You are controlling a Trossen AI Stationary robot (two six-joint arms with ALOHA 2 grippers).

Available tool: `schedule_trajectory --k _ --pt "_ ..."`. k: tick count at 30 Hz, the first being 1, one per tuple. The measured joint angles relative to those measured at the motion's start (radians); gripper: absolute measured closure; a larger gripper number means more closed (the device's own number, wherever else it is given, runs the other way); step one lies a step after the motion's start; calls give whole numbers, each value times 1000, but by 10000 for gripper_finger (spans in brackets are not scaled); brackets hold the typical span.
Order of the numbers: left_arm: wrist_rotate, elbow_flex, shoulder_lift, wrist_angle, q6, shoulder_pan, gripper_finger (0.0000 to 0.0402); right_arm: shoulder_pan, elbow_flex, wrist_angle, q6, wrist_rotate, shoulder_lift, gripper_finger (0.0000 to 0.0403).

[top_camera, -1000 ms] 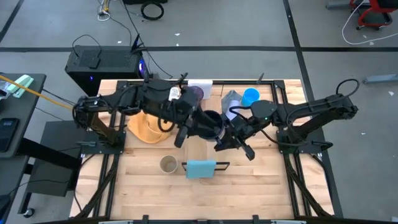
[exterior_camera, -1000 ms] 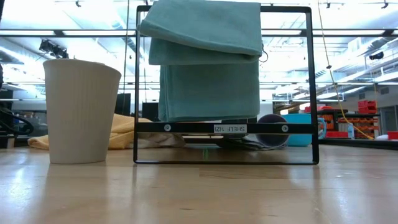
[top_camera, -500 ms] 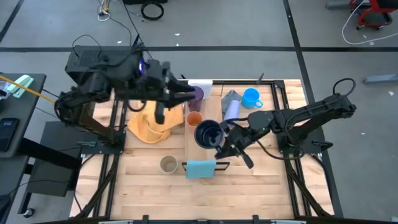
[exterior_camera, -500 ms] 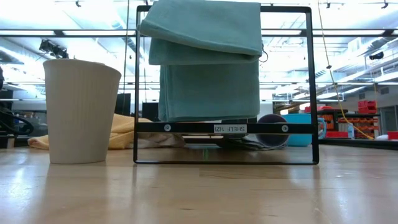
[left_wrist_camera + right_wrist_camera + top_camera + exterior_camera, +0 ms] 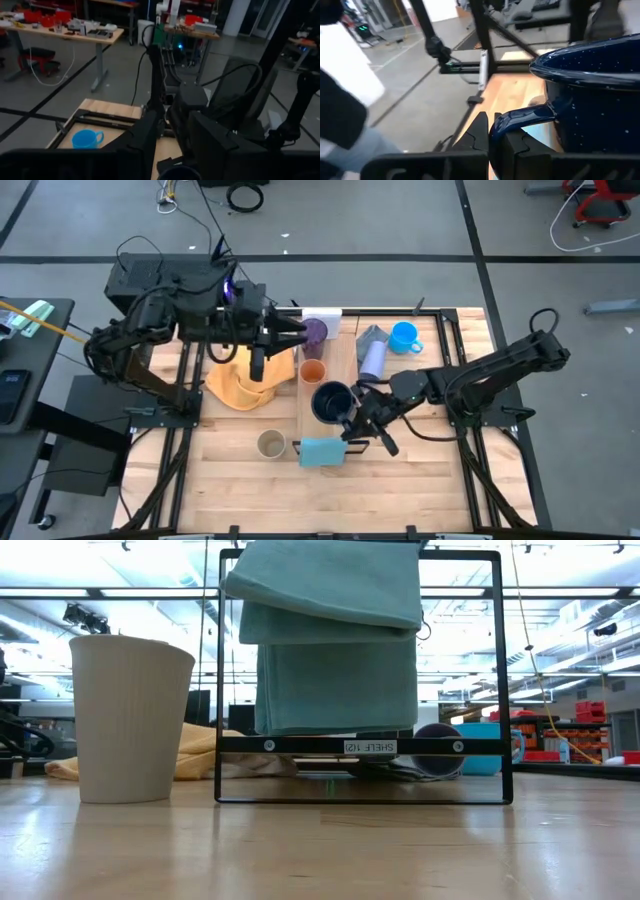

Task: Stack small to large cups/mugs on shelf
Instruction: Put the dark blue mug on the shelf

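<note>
**Navy mug gripped by its handle**

Right gripper [image 5: 492, 132] clamped on handle of navy mug [image 5: 333, 399], held above shelf [image 5: 309, 420] beside orange cup [image 5: 312, 372]. Left gripper [image 5: 297, 331] raised near dark purple tumbler [image 5: 314, 331], empty; fingers partly open.
</note>
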State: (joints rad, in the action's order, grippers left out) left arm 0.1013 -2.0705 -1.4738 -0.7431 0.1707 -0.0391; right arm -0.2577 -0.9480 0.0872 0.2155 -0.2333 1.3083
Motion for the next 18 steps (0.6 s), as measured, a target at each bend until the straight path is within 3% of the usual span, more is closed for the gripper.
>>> schedule_trajectory --k 6,18 --pt "0 0 1 -1 -2 1 276 0 87 189 52 -145 -1 391" --pt "0 0 1 -17 -2 0 276 118 159 210 -4 -316 -1 391"
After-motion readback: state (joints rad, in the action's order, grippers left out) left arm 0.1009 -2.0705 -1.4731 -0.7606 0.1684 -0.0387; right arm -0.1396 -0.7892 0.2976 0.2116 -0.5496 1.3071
